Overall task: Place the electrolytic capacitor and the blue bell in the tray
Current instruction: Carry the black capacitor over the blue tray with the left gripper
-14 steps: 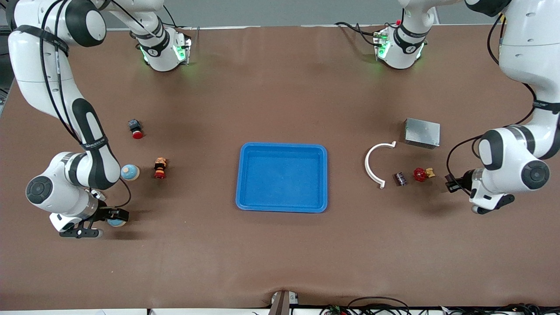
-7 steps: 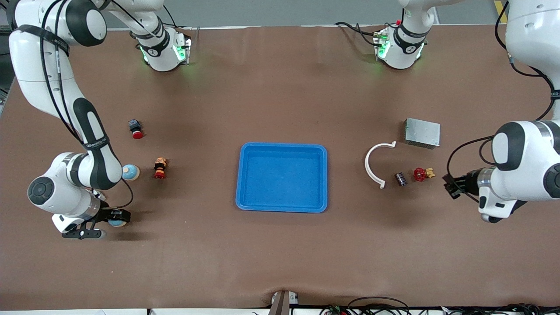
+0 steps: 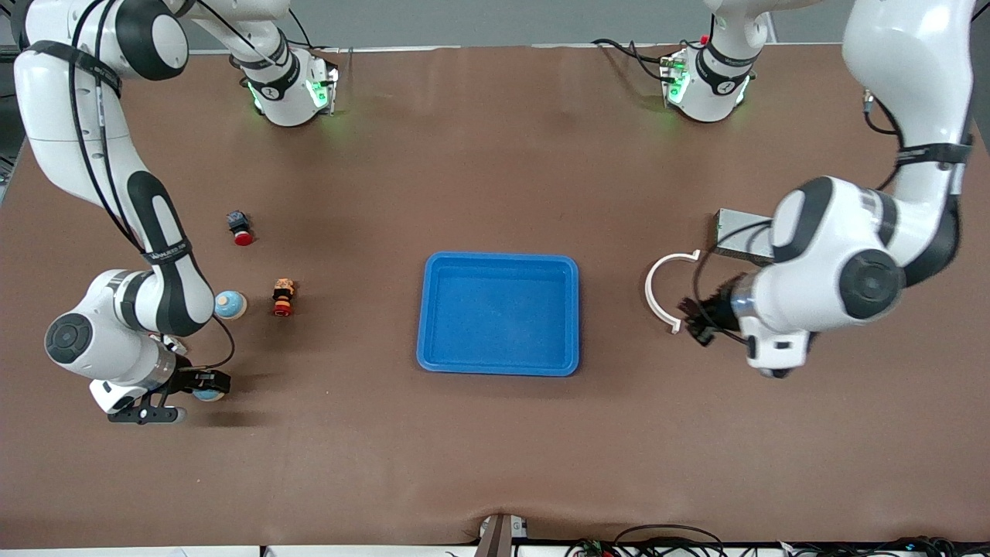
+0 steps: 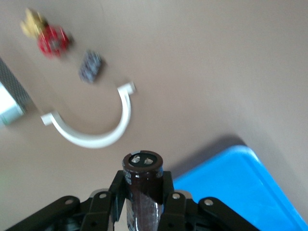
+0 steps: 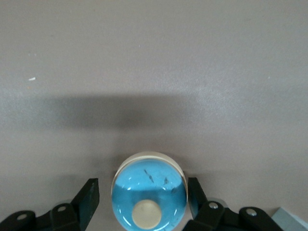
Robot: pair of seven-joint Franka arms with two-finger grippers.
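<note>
The left gripper [image 3: 700,321], fingers clamped on the upright capacitor [image 4: 142,185], hangs over the surface beside the tray [image 3: 498,363], nearer it than the right gripper [image 3: 203,384], fingers straddling the blue bell [image 5: 149,195].

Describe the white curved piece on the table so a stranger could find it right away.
Start at the blue tray in the middle of the table and look toward the left arm's end. Beside it lies a white half-ring clip with small tabs at both ends, just by the left tool. It is the only white arc-shaped thing there.
</note>
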